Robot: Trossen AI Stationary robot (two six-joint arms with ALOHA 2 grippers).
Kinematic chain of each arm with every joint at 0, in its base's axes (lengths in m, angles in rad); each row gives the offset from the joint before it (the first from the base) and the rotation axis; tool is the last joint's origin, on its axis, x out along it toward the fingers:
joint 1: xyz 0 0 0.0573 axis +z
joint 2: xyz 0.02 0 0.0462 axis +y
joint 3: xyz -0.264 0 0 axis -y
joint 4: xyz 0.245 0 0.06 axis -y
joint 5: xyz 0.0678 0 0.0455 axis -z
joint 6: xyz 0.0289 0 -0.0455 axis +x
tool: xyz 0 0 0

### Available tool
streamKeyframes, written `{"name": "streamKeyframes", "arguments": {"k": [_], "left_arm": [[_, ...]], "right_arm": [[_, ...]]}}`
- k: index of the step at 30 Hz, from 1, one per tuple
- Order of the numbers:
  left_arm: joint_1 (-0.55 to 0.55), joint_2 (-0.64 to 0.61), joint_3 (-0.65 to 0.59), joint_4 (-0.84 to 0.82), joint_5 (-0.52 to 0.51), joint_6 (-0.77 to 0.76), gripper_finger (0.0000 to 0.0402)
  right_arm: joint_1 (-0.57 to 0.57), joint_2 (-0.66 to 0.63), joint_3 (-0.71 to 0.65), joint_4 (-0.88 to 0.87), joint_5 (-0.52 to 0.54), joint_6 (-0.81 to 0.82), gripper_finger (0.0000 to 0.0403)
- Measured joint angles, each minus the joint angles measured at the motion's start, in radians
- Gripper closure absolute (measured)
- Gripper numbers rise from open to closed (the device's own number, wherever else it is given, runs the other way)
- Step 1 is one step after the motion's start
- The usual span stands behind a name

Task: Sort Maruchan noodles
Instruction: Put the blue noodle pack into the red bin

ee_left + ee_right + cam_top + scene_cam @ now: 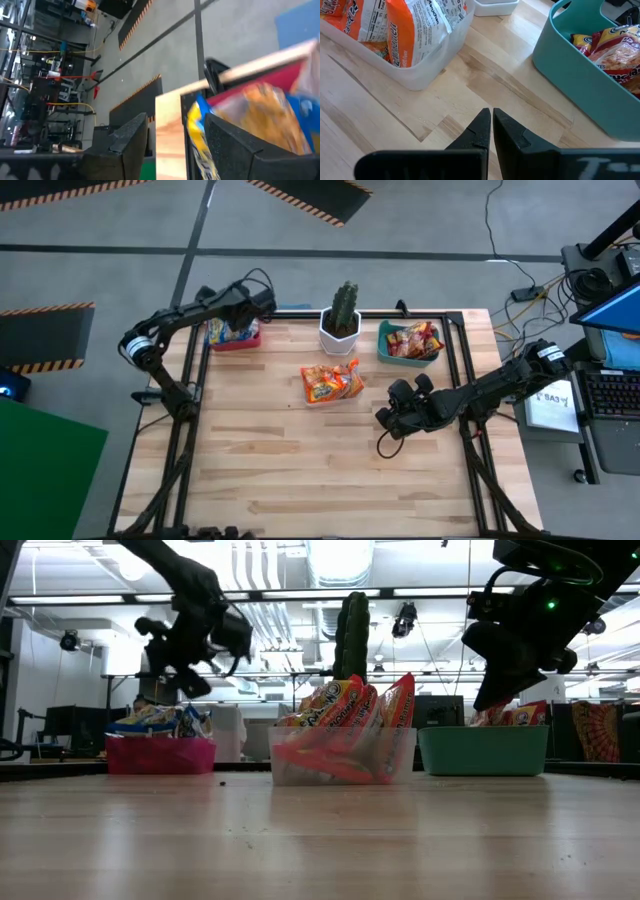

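Nearest the front edge of the table [300, 480] there's only bare wood. Moving back, the right gripper [392, 418] hangs over the boards just in front and to the right of the clear tub [330, 385], its fingers [482, 131] pressed almost together with only a sliver between them, and nothing in its grip. The clear tub sits mid-table, stuffed with orange noodle packets [328, 380] standing on edge; the low view shows them leaning against its walls [345, 725].

Behind the clear tub stands a white pot with a cactus [342, 315]. To the right of the tub and farther back, the teal bin [408, 355] holds red-orange noodle packets [415, 338]; the right wrist view catches them lying inside its wall [612, 47].

To the left of the tub, at the table's back edge, the red bin [235, 340] carries yellow-and-blue noodle packets [158, 720]. The left gripper [255, 305] hovers right over that bin, fingers [127, 137] spread apart, no packet caught between them, with the yellow-and-blue packets lying just past its tips [260, 112].
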Motion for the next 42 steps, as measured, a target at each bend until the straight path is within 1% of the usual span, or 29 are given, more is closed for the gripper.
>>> {"name": "streamKeyframes", "arguments": {"k": [3,5,9,13,15,19,22,26,29,32,35,37,42], "left_arm": [[-0.009,-0.001,-0.076,0.021,-0.004,-0.049,0.0226],[-0.004,-0.001,-0.126,0.065,-0.009,-0.055,0.0228],[0.020,-0.001,-0.198,0.251,-0.014,0.030,0.0232],[0.038,-0.001,-0.225,0.411,0.065,0.094,0.0233],[0.046,-0.001,-0.226,0.449,0.093,0.111,0.0233],[0.049,-0.001,-0.213,0.422,0.104,0.116,0.0233],[0.048,-0.001,-0.184,0.311,0.104,0.109,0.0233],[0.048,-0.005,-0.150,0.183,0.100,0.029,0.0233],[0.047,-0.006,-0.158,0.173,0.137,-0.002,0.0233],[0.046,0.000,-0.201,0.222,0.174,-0.016,0.0233],[0.047,0.005,-0.254,0.298,0.174,-0.011,0.0233],[0.047,0.005,-0.273,0.320,0.174,0.009,0.0233],[0.046,-0.013,-0.254,0.224,0.174,0.021,0.0233]], "right_arm": [[0.000,0.000,0.000,0.000,0.000,0.001,0.0394],[0.000,0.000,0.000,0.002,0.000,0.001,0.0394],[0.000,0.000,0.000,0.008,0.000,0.002,0.0394],[0.000,0.000,0.000,0.008,0.000,0.002,0.0394],[0.000,0.000,0.000,0.008,0.000,0.002,0.0394],[0.000,0.000,0.000,0.008,0.000,0.001,0.0394],[0.000,0.001,0.000,0.008,0.000,0.000,0.0394],[0.000,0.001,0.000,0.007,0.001,0.000,0.0394],[0.000,0.001,0.000,0.007,0.000,0.000,0.0394],[0.000,0.001,0.000,0.008,0.000,0.000,0.0394],[0.000,0.001,0.000,0.007,0.000,0.000,0.0394],[0.000,0.002,0.000,0.007,0.000,0.000,0.0394],[0.000,0.002,0.000,0.007,0.000,0.000,0.0394]]}}
